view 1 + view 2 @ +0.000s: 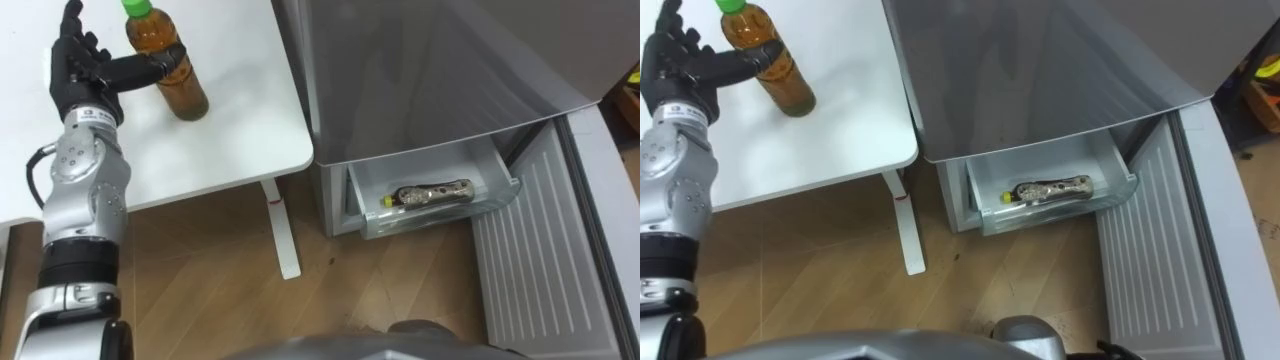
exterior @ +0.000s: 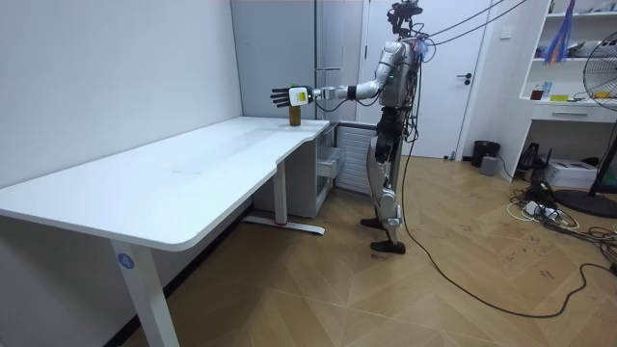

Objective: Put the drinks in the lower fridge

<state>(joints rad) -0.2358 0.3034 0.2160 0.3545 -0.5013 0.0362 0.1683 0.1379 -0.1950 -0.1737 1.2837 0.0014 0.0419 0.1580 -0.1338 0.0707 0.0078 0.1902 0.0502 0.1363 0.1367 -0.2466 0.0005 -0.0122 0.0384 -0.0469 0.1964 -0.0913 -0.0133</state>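
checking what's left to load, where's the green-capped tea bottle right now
The tea bottle stands upright on the white table, upper left in the left eye view, left of the fridge. The open left hand is beside it, thumb against it.

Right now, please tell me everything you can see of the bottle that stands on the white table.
The bottle looks like clear plastic, holds an amber-brown drink and is closed with a green cap. It stands upright on the white table, at the end by the fridge. The left hand is beside it with straight fingers, and its thumb reaches across the bottle's middle and seems to touch it.
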